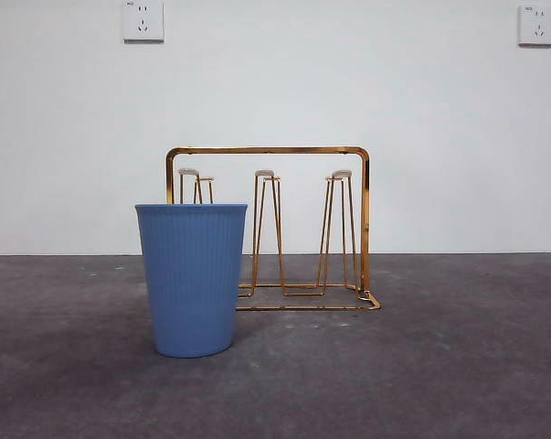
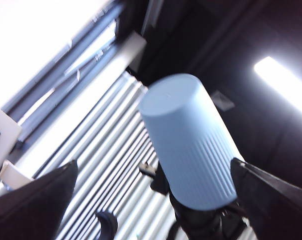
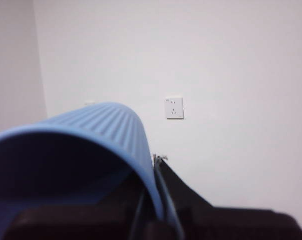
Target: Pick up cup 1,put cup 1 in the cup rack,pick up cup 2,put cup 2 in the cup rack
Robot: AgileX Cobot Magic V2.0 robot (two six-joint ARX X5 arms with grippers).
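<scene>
My right gripper (image 3: 158, 200) clamps the rim of a blue cup (image 3: 80, 150), lifted off the table. My left gripper (image 2: 151, 200) hangs open, empty. Another cup (image 1: 192, 279) stands before the rack (image 1: 284, 229).

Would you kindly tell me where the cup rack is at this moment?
In the front view, the cup rack stands on the table at mid-picture, behind the upright blue cup, which hides its left lower part.
</scene>
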